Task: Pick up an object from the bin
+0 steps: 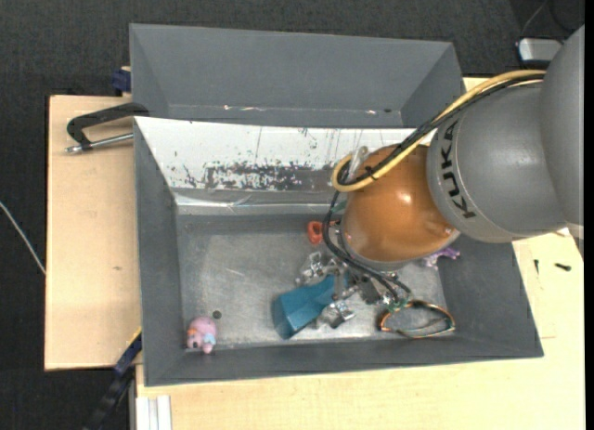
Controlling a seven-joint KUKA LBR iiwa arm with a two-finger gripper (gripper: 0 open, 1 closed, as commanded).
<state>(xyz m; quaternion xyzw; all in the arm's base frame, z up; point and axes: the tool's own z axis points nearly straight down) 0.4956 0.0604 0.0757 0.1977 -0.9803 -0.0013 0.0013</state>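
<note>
My gripper (340,306) shows as metal parts under the orange cover, low over the bin floor right of centre. A teal wedge-shaped block (297,311) lies on the floor right against the gripper's left side, its upper right end among the metal parts. Whether that block is gripped is hidden. A loop of coloured cord (418,320) lies just right of the gripper near the front wall. A small orange-red piece (316,230) sits behind the gripper, by the edge of the cover.
A small pink toy (201,333) rests in the front left corner, with a tiny dark dot (216,316) beside it. A purple piece (446,254) peeks out by the right wall. The arm and its cover hang over the bin's right half.
</note>
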